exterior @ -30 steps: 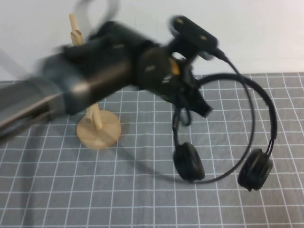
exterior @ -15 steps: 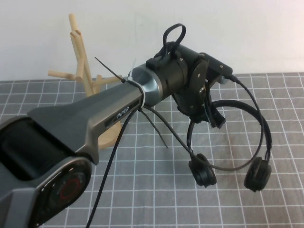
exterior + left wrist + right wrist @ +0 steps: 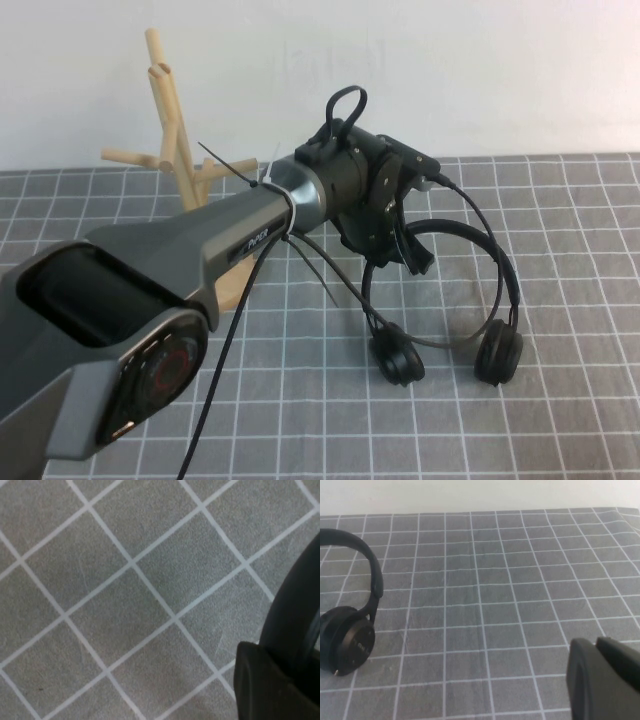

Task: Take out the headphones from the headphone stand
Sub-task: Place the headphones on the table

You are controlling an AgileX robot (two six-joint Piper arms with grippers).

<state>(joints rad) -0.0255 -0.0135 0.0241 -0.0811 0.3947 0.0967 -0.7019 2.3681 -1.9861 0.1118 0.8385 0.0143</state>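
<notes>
The headphone stand (image 3: pixel 175 150) stands bare at the left, while the left gripper (image 3: pixel 400 245), clamped on the headband, has lowered the headphones (image 3: pixel 445 300) in the last half second until their cups meet the grid mat (image 3: pixel 560 400). That suggests removal is done and release remains. The right gripper (image 3: pixel 605 680) waits apart on the right, its opening impossible to judge.

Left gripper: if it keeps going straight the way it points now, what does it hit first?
Probably the gridded mat. The left gripper, shut on the headphones at the headband, points down at bare mat right of the headphone stand. Height unclear. Right gripper sits aside.
</notes>
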